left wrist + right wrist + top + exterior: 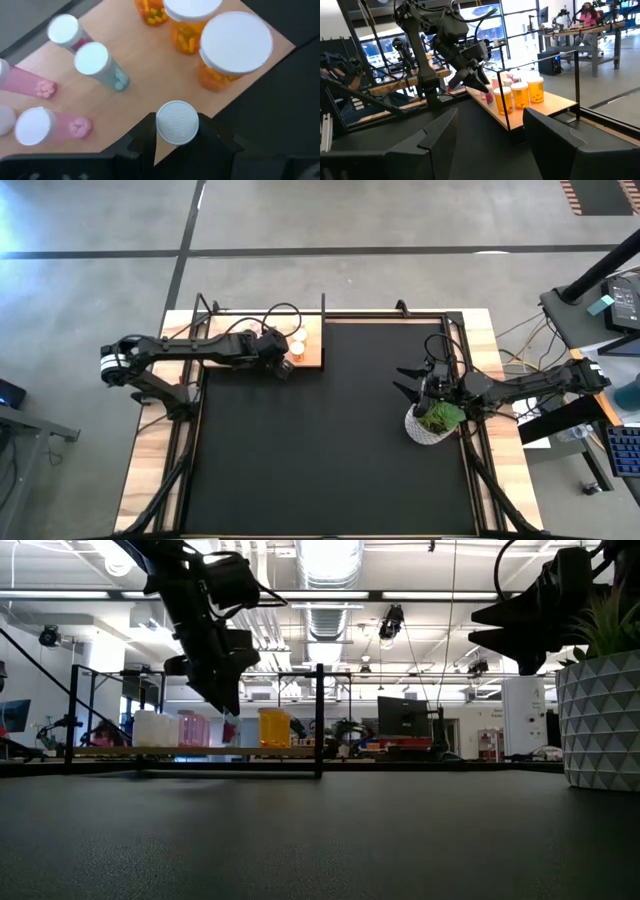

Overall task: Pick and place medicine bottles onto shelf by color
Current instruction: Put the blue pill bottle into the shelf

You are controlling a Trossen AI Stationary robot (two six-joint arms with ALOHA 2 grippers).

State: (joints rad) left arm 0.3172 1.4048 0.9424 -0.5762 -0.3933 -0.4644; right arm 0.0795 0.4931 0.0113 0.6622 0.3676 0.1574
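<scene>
The light-wood shelf (310,345) lies at the table's far left; in the left wrist view the shelf (135,55) bears orange bottles (235,50), pink bottles (35,125) and a teal bottle (97,65), all white-capped and standing upright. My left gripper (176,132) hangs over the shelf's near edge, shut on a white-capped medicine bottle (176,122) whose body looks pink in the right wrist view (488,96). My right gripper (405,380) waits at the table's right, raised and open, with nothing between its fingers (440,135). My left gripper pinches the medicine bottle between its two fingers, just under the white cap (176,114). The fingers come slanting down from the table's left side. The bottle stands about upright, cap toward the camera. The gripper hides its body and base, so I cannot tell whether it rests on the shelf.
A white faceted pot with a green plant (432,423) stands right beside my right gripper. A thin black frame (319,720) rises around the shelf. The black mat (330,450) spreads between the two arms.
</scene>
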